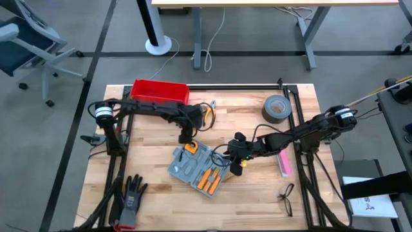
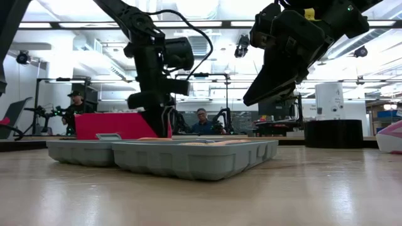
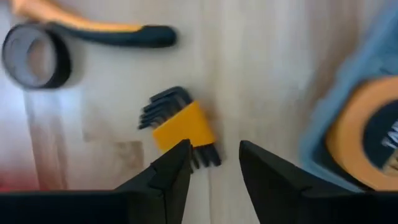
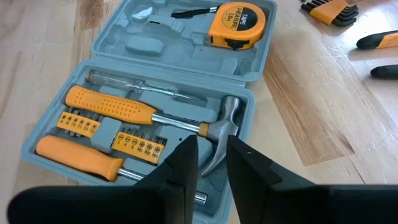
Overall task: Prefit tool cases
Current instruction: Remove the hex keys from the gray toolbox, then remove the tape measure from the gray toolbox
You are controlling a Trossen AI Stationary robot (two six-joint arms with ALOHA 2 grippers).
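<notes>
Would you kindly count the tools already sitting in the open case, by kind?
Tape measure: 1
Hammer: 1
Screwdrivers: 2
Bit strips: 2
Total in the case: 6

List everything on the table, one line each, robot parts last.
Tool case: one, grey-blue, open flat at table centre.
Hammer: one, orange handle, in the case.
Tape measure: one, orange, in the case's other half.
Hex keys: one set, black in a yellow holder, on the wood beside the case.
Bin: one, red, far left edge.
Tape rolls: two, one dark grey, far right, one black, near the hex keys.
Glove: one, black, near left corner.
Glasses: one pair, near right.
Left claw: open above the hex keys.
Right claw: slightly open, empty, over the case.
</notes>
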